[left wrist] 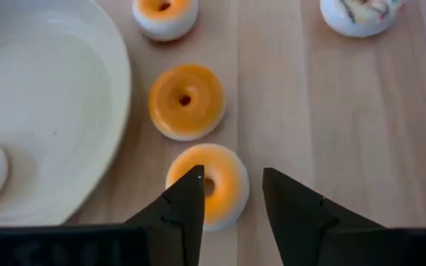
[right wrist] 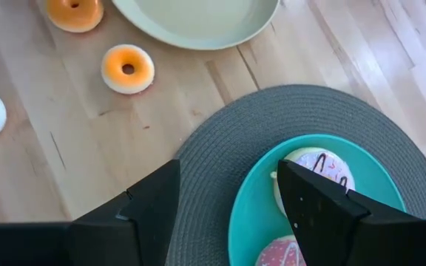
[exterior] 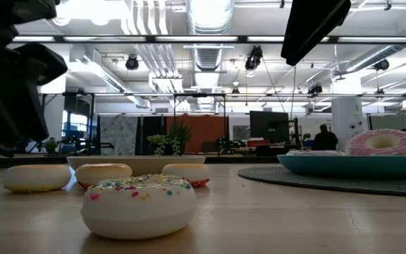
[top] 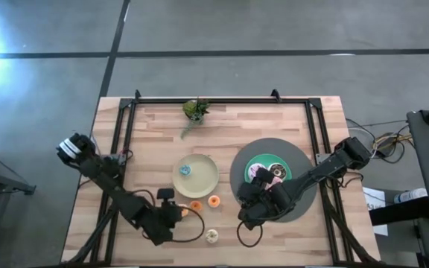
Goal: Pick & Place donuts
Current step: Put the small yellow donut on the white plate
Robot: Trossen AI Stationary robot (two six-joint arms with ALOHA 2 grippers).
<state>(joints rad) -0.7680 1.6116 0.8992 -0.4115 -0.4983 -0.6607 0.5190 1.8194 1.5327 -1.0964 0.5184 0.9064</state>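
Note:
Three orange mini donuts lie on the wood near the beige plate [left wrist: 43, 96]: the nearest one [left wrist: 211, 185], one [left wrist: 186, 101] beyond it and a third [left wrist: 165, 16]. A blue mini donut [top: 185, 170] lies in the beige plate. A cream sprinkled donut [exterior: 138, 204] sits near the front edge. My left gripper [left wrist: 231, 185] is open, with the nearest orange donut showing between and under its fingertips. My right gripper [right wrist: 229, 177] hangs open over the near left part of the teal plate [right wrist: 250, 214], which holds a pink donut [right wrist: 279, 255] and a white one [right wrist: 320, 171]. My left gripper slants down from the table's left and near side over the nearest orange donut [left wrist: 224, 181], which lies flat on the wood. One finger [left wrist: 187, 199] covers part of the donut's ring. Whether either finger touches it, I cannot tell.
A round grey mat [top: 304, 167] lies under the teal plate at the right. A small green plant [top: 194, 110] stands near the far edge. A dark frame [top: 222, 99] runs along the far edge and both sides. A black cable [top: 192, 234] loops by the left gripper.

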